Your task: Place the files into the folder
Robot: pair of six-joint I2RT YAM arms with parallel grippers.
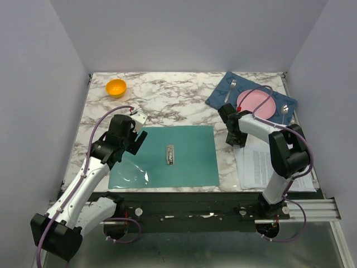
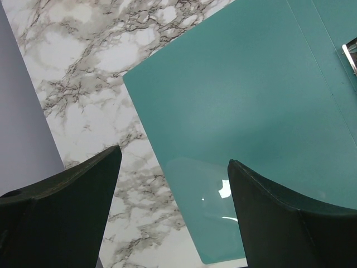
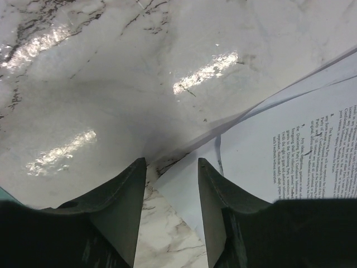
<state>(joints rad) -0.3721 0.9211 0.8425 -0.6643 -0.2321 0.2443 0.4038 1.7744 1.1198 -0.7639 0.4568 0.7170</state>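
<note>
paper this thin will be light, floppy and slick on polished marble. the files (image 1: 268,164), white sheets of dense black print, lie in a loose, fanned stack at the near right corner of the surface (image 1: 167,97). they look hard to lift flat, so a free corner seems the best hold. a sheet taken that way will likely droop, and it may leave the others behind.

the right pincer (image 3: 172,162) hangs low at the stack's far left corner. its jaws are narrowed but show a gap, and one sheet corner lies in that gap; no grip on the paper can be seen.

the folder (image 1: 167,156) is teal green, thin and fairly stiff by the look. it lies opened flat at the middle of the near edge, with a metal clip (image 1: 170,154) at its centre. the left pincer (image 2: 174,153) hovers wide open over the folder's far left corner, holding nothing.

the surface is glossy white marble veined in grey, boxed in by plain pale walls. an orange bowl (image 1: 116,87) sits at the far left corner. at the far right corner a dark blue placemat (image 1: 223,95) carries a pink plate (image 1: 255,103), a fork (image 1: 232,86) and a spoon (image 1: 285,110).
</note>
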